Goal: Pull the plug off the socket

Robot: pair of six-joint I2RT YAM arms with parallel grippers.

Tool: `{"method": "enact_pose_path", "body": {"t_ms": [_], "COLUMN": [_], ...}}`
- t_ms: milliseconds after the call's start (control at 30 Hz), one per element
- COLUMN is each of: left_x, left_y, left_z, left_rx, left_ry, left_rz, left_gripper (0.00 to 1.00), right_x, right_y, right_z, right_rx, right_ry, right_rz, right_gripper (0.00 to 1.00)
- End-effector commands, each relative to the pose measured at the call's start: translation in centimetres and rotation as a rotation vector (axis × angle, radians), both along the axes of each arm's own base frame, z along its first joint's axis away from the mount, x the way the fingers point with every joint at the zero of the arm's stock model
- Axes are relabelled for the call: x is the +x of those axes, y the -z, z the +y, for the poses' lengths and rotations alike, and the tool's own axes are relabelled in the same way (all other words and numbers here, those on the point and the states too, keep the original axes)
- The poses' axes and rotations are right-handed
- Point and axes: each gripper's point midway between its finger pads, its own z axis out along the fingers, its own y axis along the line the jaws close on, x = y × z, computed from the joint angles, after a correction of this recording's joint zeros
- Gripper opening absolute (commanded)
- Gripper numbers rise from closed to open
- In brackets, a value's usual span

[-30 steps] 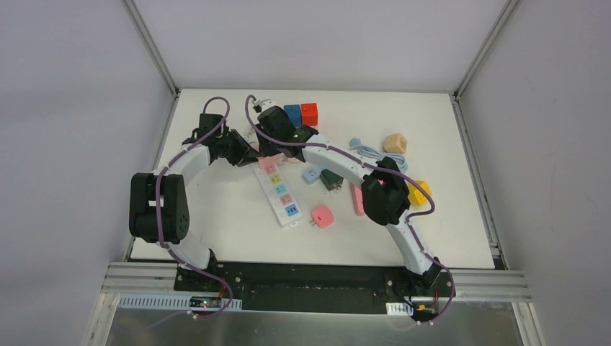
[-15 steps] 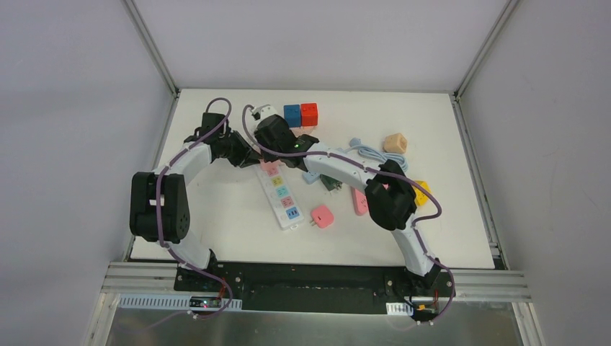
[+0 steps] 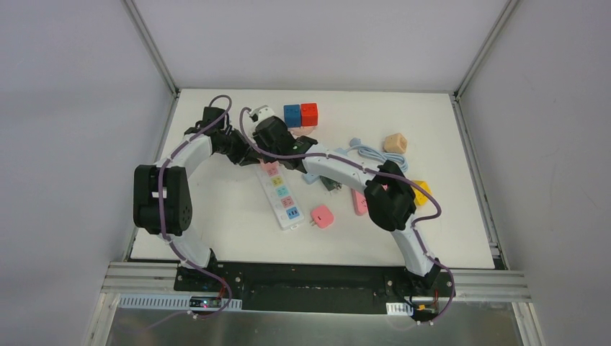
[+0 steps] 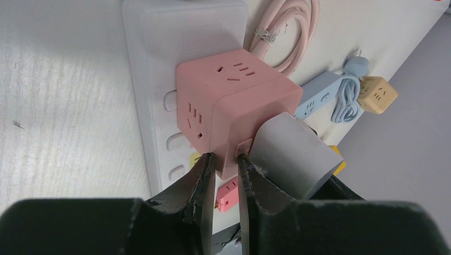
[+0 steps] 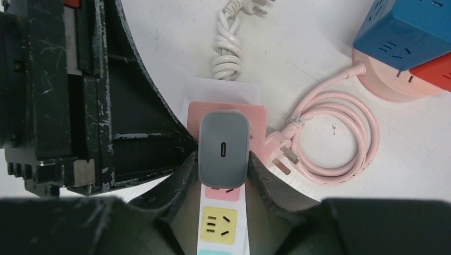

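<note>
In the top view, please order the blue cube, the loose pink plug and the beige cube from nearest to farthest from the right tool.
From the right tool:
1. Blue cube, just beyond it, toward the far edge.
2. Pink plug, on the near side, right of the strip.
3. Beige cube, far out on the right.

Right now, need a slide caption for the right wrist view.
Right gripper clamps the grey plug seated in the pink cube socket on the white power strip.

A robotics lab test cell: a white flat surface boxed in by plain grey wall panels on aluminium frame rails, with a slotted aluminium beam along its near edge.
</note>
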Motion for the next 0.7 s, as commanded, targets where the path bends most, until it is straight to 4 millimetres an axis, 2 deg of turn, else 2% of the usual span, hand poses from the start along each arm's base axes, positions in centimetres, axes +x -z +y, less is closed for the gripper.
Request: {"method": "enact_pose_path", "body": {"t_ms": [0,133,367,533,600,667], "left_x": [-4.0,-4.3,-4.3,-3.9,-3.3,-2.4], "left_y": [6.2,6.4,6.4,5.8,5.1,3.8], "left_z": [3.0,3.2,3.2,3.0,2.7,1.6], "left_rx": [0.204,0.215,0.218,0.21,0.195,0.135], "left_ry": [0.002,0.008,0.016,0.018,0.028,0.08], "left_rz": [0.221,0.236,0.243,0.224,0.191,0.133], "left_gripper": [0.12,0.12,0.11,0.11,0.12,0.16], "right_x": [-0.8,-0.5,0.3,0.5,0.5,0.3], "right_y": [-15.5,-16.8,-20.3,-19.7,-19.5,-18.8], "right_z": [1.8,1.3,-0.6,-1.6,-2.9,-4.9], "right_rx": [0.322,0.362,0.428,0.408,0.39,0.372], "right_ry": [-0.043,-0.012,0.028,0.047,0.071,0.1], "right_rz": [-0.146,-0.143,-0.172,-0.168,-0.172,-0.16], "right_gripper": [0.0,0.0,0.0,0.0,0.0,0.0]}}
